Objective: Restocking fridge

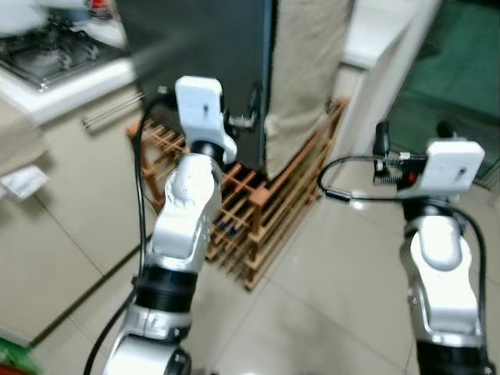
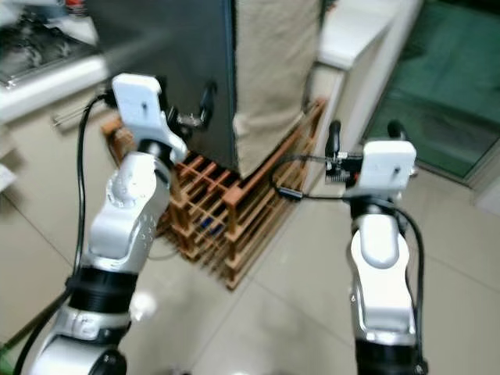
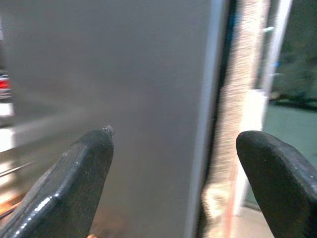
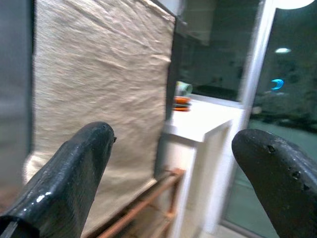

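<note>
Straight ahead stands the fridge [image 1: 203, 55] — a tall dark grey appliance with a smooth matte door, shut, and no legible brand or writing on it. A beige woven cloth [image 1: 308, 62] hangs down its side, just beside the door edge. Below and beside the fridge a wooden lattice rack [image 1: 258, 203] rests on the glossy tiled floor [image 1: 328, 312]. To the robot's left runs a white counter [image 1: 70, 86] with a gas hob [image 1: 47, 51] on it; to the right a white cabinet [image 2: 351, 39] holds an orange-and-green item too small to identify.

Both silver arms are raised. The left gripper [image 3: 173, 183] faces the fridge door close up, its 2 black fingers [image 3: 74, 183] spread wide and empty. The right gripper [image 4: 173, 183] points at the cloth — fingers [image 4: 69, 178] likewise well apart, gripping nothing.
</note>
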You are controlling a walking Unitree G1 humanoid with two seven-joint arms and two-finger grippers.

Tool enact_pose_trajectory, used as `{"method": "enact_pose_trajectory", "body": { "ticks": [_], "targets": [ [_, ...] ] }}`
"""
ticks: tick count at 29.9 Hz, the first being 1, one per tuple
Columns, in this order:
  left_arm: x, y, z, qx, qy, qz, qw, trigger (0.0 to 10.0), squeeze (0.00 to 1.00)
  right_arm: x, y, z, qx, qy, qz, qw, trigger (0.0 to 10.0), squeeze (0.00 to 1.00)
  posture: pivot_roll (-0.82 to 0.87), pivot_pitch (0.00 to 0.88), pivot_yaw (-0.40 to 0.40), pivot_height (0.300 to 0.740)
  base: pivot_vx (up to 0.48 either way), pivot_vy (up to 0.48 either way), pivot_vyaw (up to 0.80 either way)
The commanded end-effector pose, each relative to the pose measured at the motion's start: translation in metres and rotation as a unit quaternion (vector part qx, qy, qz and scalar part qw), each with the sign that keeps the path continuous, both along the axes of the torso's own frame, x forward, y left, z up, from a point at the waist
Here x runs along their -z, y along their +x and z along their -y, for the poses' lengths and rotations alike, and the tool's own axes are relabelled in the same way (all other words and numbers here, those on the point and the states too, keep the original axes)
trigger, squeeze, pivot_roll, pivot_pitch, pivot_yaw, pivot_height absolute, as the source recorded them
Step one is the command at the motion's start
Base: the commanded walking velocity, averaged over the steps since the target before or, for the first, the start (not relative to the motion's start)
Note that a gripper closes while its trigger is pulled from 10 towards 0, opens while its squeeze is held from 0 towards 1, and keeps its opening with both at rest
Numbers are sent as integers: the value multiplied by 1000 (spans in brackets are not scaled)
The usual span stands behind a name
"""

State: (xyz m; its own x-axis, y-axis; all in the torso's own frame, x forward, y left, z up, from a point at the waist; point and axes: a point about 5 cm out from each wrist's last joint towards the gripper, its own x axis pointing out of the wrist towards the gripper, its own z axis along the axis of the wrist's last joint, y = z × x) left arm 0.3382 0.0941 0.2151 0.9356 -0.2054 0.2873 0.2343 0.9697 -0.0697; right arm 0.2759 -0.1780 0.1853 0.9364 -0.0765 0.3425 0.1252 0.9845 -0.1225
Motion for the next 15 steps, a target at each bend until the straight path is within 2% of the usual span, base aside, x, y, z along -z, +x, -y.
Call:
{"method": "enact_pose_trajectory", "body": {
  "ticks": [1,3,4,5,9,12,14,15],
  "targets": [
    [1,0,8,29,12,0,1000,10000,0,1,-2,8,21,-7,4,1000,10000,122,-168,41,65,740,0,0,0],
    [4,-4,10,61,46,6,997,10000,0,1,-3,8,28,-9,10,1000,10000,122,-163,37,68,740,0,0,0],
    [6,-14,18,113,51,17,992,10000,0,-3,-5,8,40,-12,32,999,10000,125,-158,35,67,740,0,0,0],
    [4,-17,18,117,45,22,992,10000,0,-7,-6,8,48,-15,45,998,10000,129,-158,36,68,740,0,0,0],
    [-8,-18,10,80,-9,39,996,10000,0,-23,-12,8,55,-44,88,994,10000,129,-161,41,77,740,0,0,0],
    [-25,-25,15,85,-36,89,992,10000,0,-31,-13,11,61,-46,101,992,10000,129,-165,46,67,740,363,194,0],
    [-35,-26,15,66,-45,113,990,10000,0,-48,-14,5,45,-61,135,988,10000,133,-173,44,53,740,446,0,0],
    [-35,-26,15,66,-45,113,990,10000,0,-48,-14,5,45,-61,135,988,10000,133,-173,44,53,740,446,0,0]
  ]
}}
